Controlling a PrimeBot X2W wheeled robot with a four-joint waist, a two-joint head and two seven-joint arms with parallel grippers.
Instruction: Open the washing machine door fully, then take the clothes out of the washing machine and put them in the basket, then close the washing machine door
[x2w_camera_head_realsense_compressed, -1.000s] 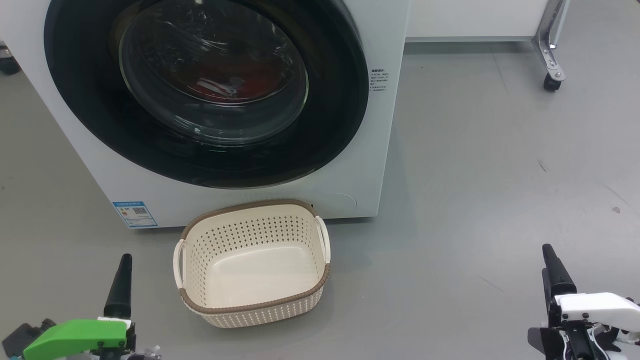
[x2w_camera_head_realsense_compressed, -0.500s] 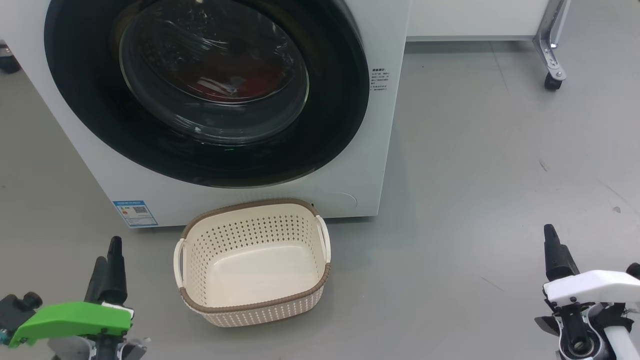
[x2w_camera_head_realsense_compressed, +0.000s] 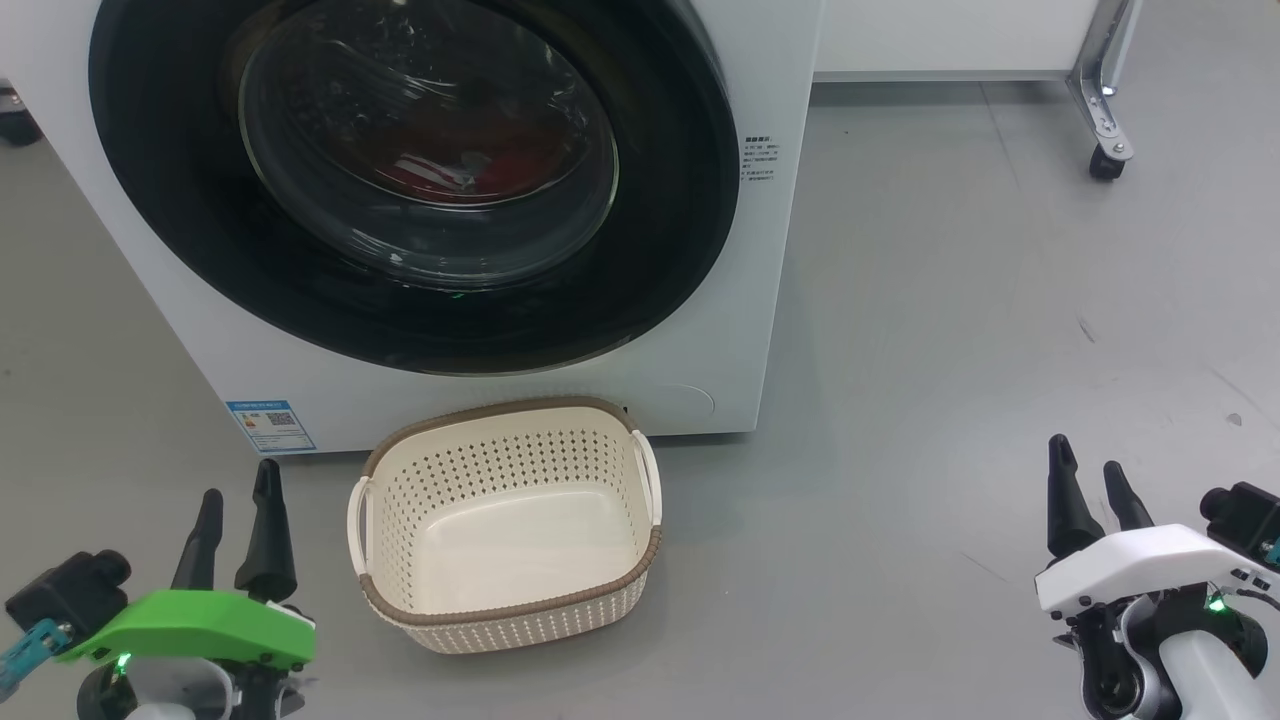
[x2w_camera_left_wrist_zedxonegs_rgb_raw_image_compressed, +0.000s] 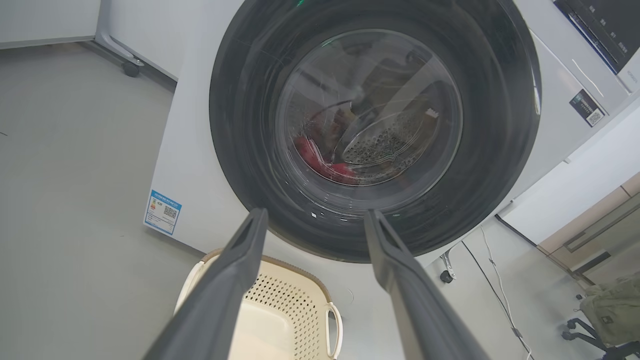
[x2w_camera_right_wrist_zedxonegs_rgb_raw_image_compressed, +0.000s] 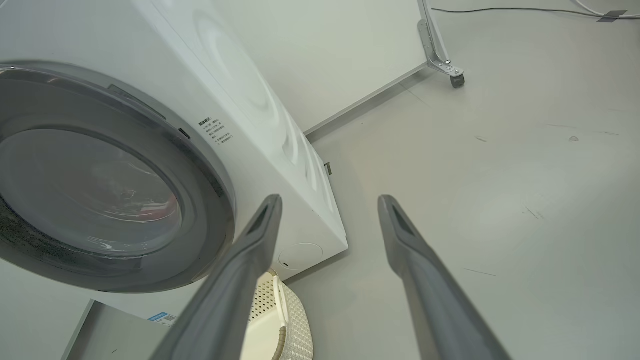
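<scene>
Fig.: washing machine door (x2w_camera_head_realsense_compressed: 420, 160) shut, flush w/ the white washing machine (x2w_camera_head_realsense_compressed: 760, 300) front, far of & above both grippers. Left gripper (x2w_camera_head_realsense_compressed: 238, 482) nearer, aimed at its lower rim; right gripper (x2w_camera_head_realsense_compressed: 1083, 455) well apart to the right. Both have fingers spread, holding nothing. Door: round, glossy black ring, bulging clear glass. Soft red clothes (x2w_camera_head_realsense_compressed: 470, 165) inside, behind the glass. Perforated cream basket (x2w_camera_head_realsense_compressed: 510, 612) on the floor at the machine's base

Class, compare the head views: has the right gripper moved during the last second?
Yes. Against the basket, which kept its place, the right gripper has shifted up the view and slightly left, toward the washing machine.
</scene>
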